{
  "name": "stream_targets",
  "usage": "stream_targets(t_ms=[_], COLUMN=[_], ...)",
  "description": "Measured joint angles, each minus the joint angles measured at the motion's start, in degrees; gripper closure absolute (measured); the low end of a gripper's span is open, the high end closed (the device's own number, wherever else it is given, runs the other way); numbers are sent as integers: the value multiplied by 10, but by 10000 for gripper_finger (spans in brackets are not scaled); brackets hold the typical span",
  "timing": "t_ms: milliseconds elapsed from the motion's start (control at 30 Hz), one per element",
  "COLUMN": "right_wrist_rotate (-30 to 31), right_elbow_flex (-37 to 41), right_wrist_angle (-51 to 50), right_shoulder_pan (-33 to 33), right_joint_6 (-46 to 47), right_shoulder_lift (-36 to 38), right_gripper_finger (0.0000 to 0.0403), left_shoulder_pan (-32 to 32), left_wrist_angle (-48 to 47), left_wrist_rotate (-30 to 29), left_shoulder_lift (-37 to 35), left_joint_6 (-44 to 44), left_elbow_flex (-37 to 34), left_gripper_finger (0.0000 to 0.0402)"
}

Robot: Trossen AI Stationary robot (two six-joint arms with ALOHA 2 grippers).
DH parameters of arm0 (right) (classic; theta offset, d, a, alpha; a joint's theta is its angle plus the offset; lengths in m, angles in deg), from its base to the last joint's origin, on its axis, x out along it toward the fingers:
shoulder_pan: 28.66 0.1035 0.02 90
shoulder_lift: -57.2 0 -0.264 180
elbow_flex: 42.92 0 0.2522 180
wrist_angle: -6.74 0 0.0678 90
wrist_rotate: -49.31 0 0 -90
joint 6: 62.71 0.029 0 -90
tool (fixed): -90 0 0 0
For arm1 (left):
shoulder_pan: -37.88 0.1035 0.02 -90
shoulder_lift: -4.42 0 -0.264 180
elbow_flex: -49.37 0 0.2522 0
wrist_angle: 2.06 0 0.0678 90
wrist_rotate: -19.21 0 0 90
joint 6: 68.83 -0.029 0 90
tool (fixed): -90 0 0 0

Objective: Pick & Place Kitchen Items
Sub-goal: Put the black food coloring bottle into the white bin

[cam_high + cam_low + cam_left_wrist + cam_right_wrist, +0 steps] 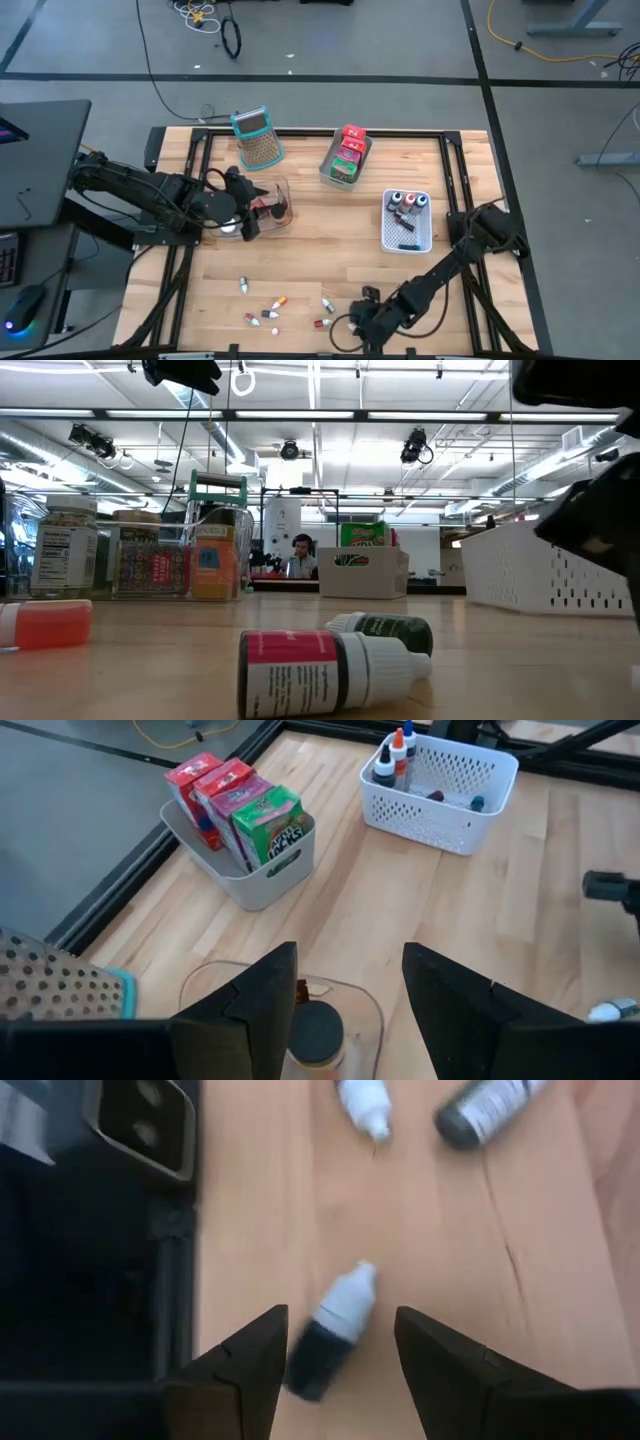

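Kitchen items are sitting partly sorted and partly loose. The right tool (365, 318) is hanging low over the tabletop (330, 250) at its near edge with its fingers standing wide and nothing between them; a small white-capped bottle (330, 1330) is lying on its side directly ahead in the gap, which suggests the fingers are being lined up to straddle it. Two more bottles (440, 1105) are lying farther ahead of this tool, and other tiny bottles (268, 308) are lying scattered off to its side.

The left tool (245, 210) is hovering above a clear container (275, 205), fingers parted and empty, with a dark-lidded jar (315, 1032) just below them inside it; whether it is being released or approached cannot be told. Beyond this tool, a grey bin (255, 880) is holding red, pink and green packets (245, 810) upright, apparently grouped by kind, and a white basket (440, 790) is holding capped bottles. The grater (256, 137) is standing apart.
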Motion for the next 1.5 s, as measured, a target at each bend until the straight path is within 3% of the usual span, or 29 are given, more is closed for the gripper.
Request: stream_targets(t_ms=[267,667,867,1133,1333,1500], right_wrist_rotate=[72,114,115,211,285,312], right_elbow_flex=[-2,-1,0,2,2,38], right_wrist_angle=[-13,-45,-68,-325,-527,-618], right_shoulder_pan=[22,7,-13,-52,-70,-84], right_joint_6=[-5,-54,-67,-35,57,172], right_shoulder_lift=[-15,-16,-8,113,231,299], right_gripper_finger=[212,305,317,314,310,308], left_shoulder_pan=[0,0,0,0,0,0], left_wrist_angle=[2,2,2,2,2,2], left_wrist_rotate=[-3,-18,-18,-18,-18,-18], left_shoulder_lift=[0,0,0,0,0,0], left_joint_6=[-38,-52,-52,-47,-47,-47], left_elbow_flex=[0,0,0,0,0,0], left_gripper_finger=[209,209,209,209,209,209])
